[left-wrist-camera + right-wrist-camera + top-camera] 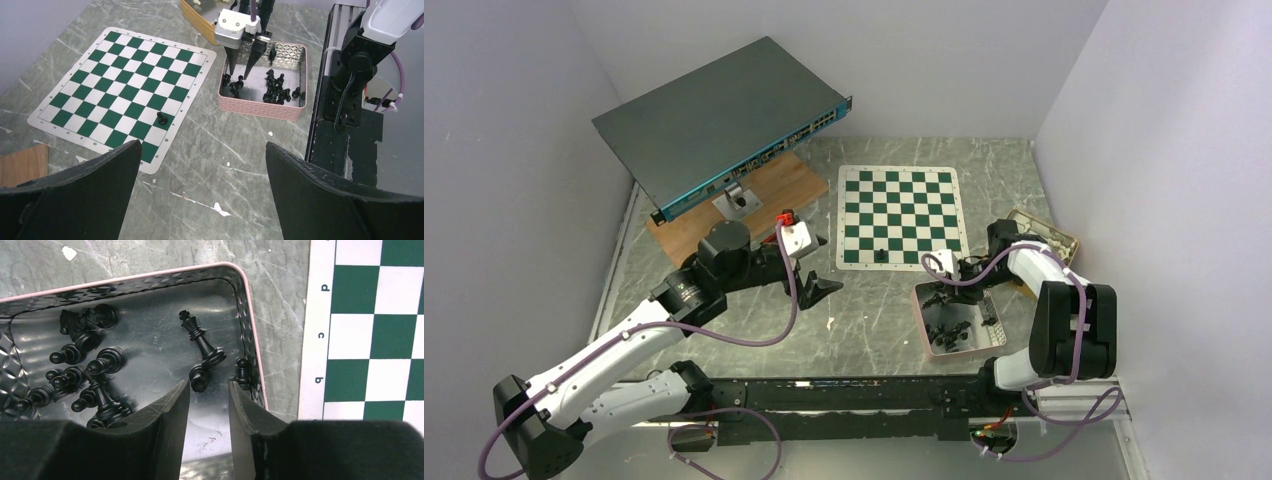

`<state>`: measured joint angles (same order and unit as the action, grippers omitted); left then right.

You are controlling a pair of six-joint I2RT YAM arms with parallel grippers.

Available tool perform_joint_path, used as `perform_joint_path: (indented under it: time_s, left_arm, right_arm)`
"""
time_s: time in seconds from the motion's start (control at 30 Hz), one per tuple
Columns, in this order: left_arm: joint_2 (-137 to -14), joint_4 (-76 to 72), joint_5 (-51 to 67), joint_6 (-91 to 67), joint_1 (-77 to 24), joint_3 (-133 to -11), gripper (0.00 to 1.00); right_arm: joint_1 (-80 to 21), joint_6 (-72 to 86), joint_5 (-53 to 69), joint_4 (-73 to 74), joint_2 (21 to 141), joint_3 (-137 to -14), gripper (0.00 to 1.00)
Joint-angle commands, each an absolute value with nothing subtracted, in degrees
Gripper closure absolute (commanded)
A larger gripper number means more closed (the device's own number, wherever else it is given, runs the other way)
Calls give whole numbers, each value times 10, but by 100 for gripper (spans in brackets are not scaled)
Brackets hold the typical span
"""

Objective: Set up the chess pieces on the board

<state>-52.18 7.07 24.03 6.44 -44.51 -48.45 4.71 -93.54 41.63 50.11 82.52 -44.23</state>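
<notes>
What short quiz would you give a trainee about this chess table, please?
1. True or false: exactly one black piece stands on the board.
2. Where do most chess pieces lie? A: on the board. B: in the pink-rimmed tray. C: on the wooden plank.
3. Which arm's jaws hang over the tray?
Key: 1 true; 2 B; 3 right arm's jaws.
</notes>
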Motion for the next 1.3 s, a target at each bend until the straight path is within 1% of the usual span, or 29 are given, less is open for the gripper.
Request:
perform_joint_path:
  time_s: [0.0, 0.5, 0.57, 0.67, 0.73, 0.8, 1.07, 1.27]
  left_arm:
    - [-507, 55, 239, 72, -448, -497, 0]
    - [-511, 55, 238, 73, -449, -497, 0]
    - [-511, 56, 238, 73, -449, -497, 0]
    - [-511, 56, 237, 74, -449, -497, 0]
    - [-511, 57, 235, 75, -449, -497, 0]
    - [-512, 58, 232, 76, -449, -496, 0]
    - [-509, 57, 228, 77, -448, -494, 0]
    - [-508, 60, 222, 77, -450, -496, 0]
  right_arm:
    - [39, -928, 408, 491, 827, -440, 65]
    - [17, -920, 387, 486, 833, -437, 75]
    - [16, -920, 386, 487, 834, -438, 79]
    - [16, -920, 392, 503, 838, -446, 92]
    - [17, -918, 395, 520, 839, -454, 97]
    - [20, -909, 392, 537, 829, -460, 100]
    - [29, -865, 389, 600, 733, -467, 100]
    - [28, -726, 404, 622, 706, -546, 100]
